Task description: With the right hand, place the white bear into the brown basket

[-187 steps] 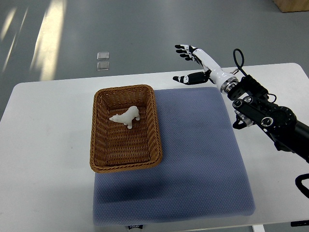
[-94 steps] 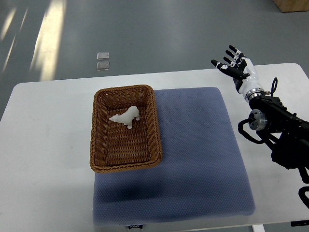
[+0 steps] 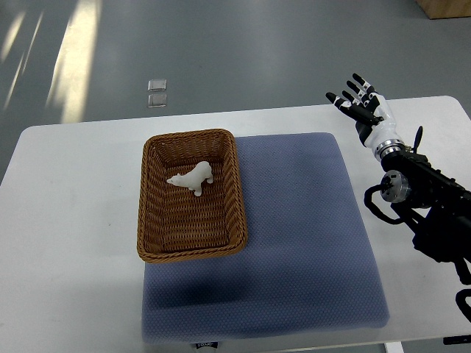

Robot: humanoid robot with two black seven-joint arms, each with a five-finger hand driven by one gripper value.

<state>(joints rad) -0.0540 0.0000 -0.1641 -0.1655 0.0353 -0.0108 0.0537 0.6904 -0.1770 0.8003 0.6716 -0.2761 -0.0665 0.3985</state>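
Observation:
A small white bear (image 3: 191, 177) lies inside the brown wicker basket (image 3: 149, 220), in its upper half. The basket sits on the left part of a blue mat (image 3: 294, 235). My right hand (image 3: 359, 104) is far from it, raised above the table's back right edge, fingers spread and holding nothing. Its black arm (image 3: 427, 213) runs down to the right edge of the picture. The left arm does not show.
The white table (image 3: 66, 243) carries the mat and basket. Grey floor lies beyond the table's far edge, with two small square floor markers (image 3: 156, 92). A brown box corner (image 3: 445, 7) shows at the top right.
The right hand swung from over the mat's back edge to the right, then settled at the table's back right edge. The bear and basket have not moved.

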